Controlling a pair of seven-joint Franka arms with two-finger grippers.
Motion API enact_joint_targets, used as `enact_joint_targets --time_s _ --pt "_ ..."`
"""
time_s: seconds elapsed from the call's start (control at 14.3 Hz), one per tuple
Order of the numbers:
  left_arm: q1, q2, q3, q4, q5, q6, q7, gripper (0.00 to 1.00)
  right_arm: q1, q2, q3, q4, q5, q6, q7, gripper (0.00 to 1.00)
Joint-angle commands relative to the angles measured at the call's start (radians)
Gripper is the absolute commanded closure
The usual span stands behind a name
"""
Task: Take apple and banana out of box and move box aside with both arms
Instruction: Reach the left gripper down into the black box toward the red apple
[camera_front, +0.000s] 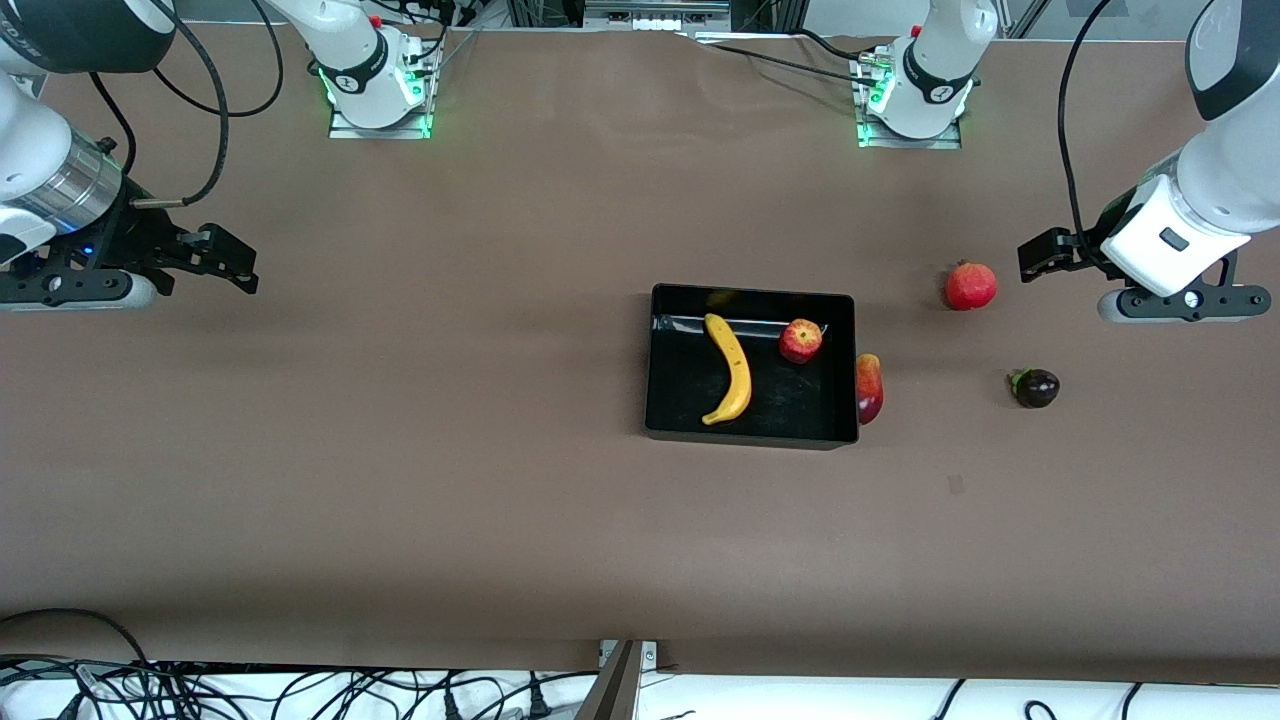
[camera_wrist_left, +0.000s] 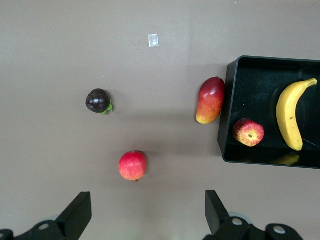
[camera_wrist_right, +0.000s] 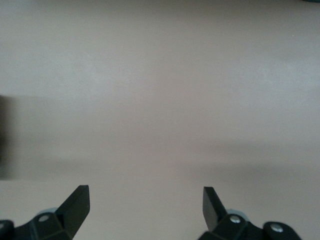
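Note:
The black box (camera_front: 750, 432) sits mid-table with the yellow banana (camera_front: 731, 367) and the red-yellow apple (camera_front: 801, 341) in it. The red-yellow mango (camera_front: 869, 388) lies on the table against the box's wall toward the left arm's end. The red pomegranate (camera_front: 971, 286) and the dark purple fruit (camera_front: 1036, 388) lie on the table farther toward that end. My left gripper (camera_front: 1035, 258) is open and empty beside the pomegranate (camera_wrist_left: 133, 165). The left wrist view also shows the purple fruit (camera_wrist_left: 98, 101), mango (camera_wrist_left: 210, 100), apple (camera_wrist_left: 248, 132), banana (camera_wrist_left: 292, 114) and box (camera_wrist_left: 227, 90). My right gripper (camera_front: 235, 265) is open and empty over bare table.
Both arm bases (camera_front: 378, 85) (camera_front: 915, 95) stand at the table's edge farthest from the front camera. A small pale tag (camera_front: 956, 484) lies on the table nearer the front camera than the purple fruit. Cables lie below the table's near edge.

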Motion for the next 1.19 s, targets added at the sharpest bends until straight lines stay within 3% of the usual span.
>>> enact_joint_targets --time_s 0.0,0.21,0.35,0.7,0.91,1.12 --pt "0.008 0.018 0.0 0.019 -0.078 -0.025 0.008 0.0 0.004 0.006 0.001 0.015 -0.004 -0.003 0.012 0.0" --pt "0.008 0.079 0.005 0.086 -0.084 -0.024 0.018 0.0 0.004 0.006 0.001 0.015 -0.006 0.001 0.012 0.0" --pt "0.005 0.088 -0.004 0.082 -0.084 -0.021 0.015 0.0 0.004 0.006 0.001 0.016 -0.004 0.003 0.012 0.0" --pt "-0.116 0.209 -0.015 0.082 -0.084 0.022 -0.084 0.0 0.004 0.007 0.001 0.016 -0.003 0.004 0.012 0.0" --pt "-0.187 0.26 -0.015 0.03 -0.084 0.126 -0.118 0.0 0.004 0.006 0.001 0.016 -0.003 0.004 0.012 0.0" --pt "-0.245 0.278 -0.015 -0.097 -0.081 0.288 -0.208 0.0 0.004 0.006 0.001 0.016 -0.003 0.004 0.012 0.0"
